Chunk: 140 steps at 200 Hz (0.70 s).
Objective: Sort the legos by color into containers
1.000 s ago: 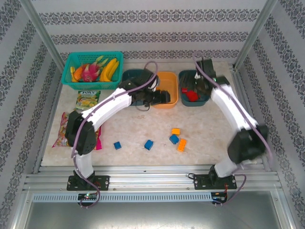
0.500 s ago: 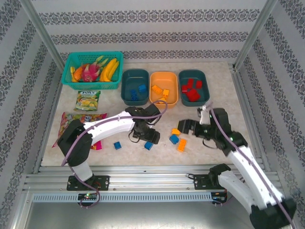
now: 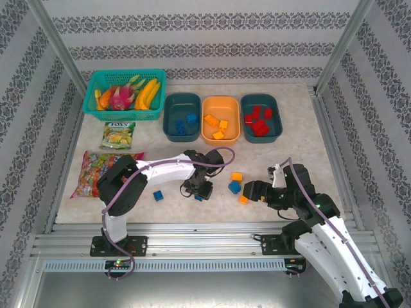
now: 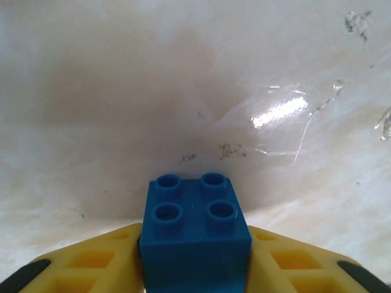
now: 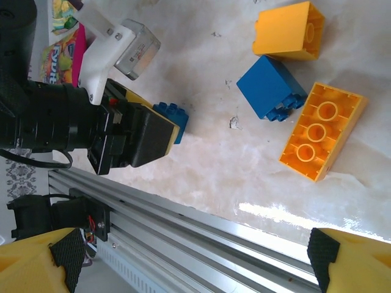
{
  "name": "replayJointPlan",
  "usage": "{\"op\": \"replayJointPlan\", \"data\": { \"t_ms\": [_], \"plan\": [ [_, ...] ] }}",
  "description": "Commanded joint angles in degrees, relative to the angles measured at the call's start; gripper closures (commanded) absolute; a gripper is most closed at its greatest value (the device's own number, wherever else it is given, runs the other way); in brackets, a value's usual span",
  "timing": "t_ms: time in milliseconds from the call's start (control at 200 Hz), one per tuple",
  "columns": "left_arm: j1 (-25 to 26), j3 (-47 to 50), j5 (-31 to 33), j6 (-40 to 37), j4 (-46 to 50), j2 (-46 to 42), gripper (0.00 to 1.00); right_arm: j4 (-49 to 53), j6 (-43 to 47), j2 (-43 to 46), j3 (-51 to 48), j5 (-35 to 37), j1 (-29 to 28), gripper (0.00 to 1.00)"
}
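My left gripper (image 3: 199,190) is down on the table and shut on a blue lego (image 4: 195,232), whose studs face the camera between the yellow fingers (image 4: 91,268). In the right wrist view that same gripper (image 5: 153,131) holds the blue lego (image 5: 174,119). My right gripper (image 3: 249,191) hangs open just right of a long orange lego (image 5: 322,131), a blue lego (image 5: 272,88) and a square orange lego (image 5: 288,30). Another blue lego (image 3: 157,195) lies further left. At the back stand the containers: a teal tub (image 3: 174,109) with blue legos, an orange tub (image 3: 221,106) with orange legos, and a teal tub (image 3: 261,97) with red legos.
A turquoise basket (image 3: 103,114) of fruit stands at the back left. Two snack packets (image 3: 117,135) (image 3: 96,170) lie in front of it. An aluminium rail (image 3: 205,234) runs along the near table edge, close under my right gripper.
My left arm came down from the tubs to the table and shut on the blue lego. My right arm swung from the right teal tub down to the legos near the front.
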<state>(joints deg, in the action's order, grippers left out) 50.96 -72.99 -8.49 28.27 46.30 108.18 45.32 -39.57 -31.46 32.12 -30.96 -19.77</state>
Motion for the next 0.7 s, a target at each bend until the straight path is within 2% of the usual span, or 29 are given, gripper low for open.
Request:
{"op": "replayJointPlan", "data": {
  "t_ms": [0,150,320,550,694],
  "plan": [
    [0.5,-0.6,3.7,-0.5,-0.5,0.8,0.61,-2.3,-0.6,-1.5,-0.3,-1.0,-0.7,0.05],
    [-0.2,-2.8,7.3,0.6,1.5,-1.3,0.64,-5.7,-0.7,-2.2,0.9,-2.2,-0.7,0.06],
    [-6.7,-10.8,6.8,0.9,5.3,-4.4,0.64,-15.3,-1.6,-2.7,4.7,0.2,-0.7,0.06],
    [-17.9,-25.1,5.0,-1.5,7.3,-0.3,0.63,-42.0,-6.9,-11.4,4.0,10.6,-1.4,0.05],
    [-25.4,-34.0,2.1,0.2,6.2,6.7,0.63,-54.1,-5.7,-22.0,7.8,15.9,-2.2,0.03]
  ]
}}
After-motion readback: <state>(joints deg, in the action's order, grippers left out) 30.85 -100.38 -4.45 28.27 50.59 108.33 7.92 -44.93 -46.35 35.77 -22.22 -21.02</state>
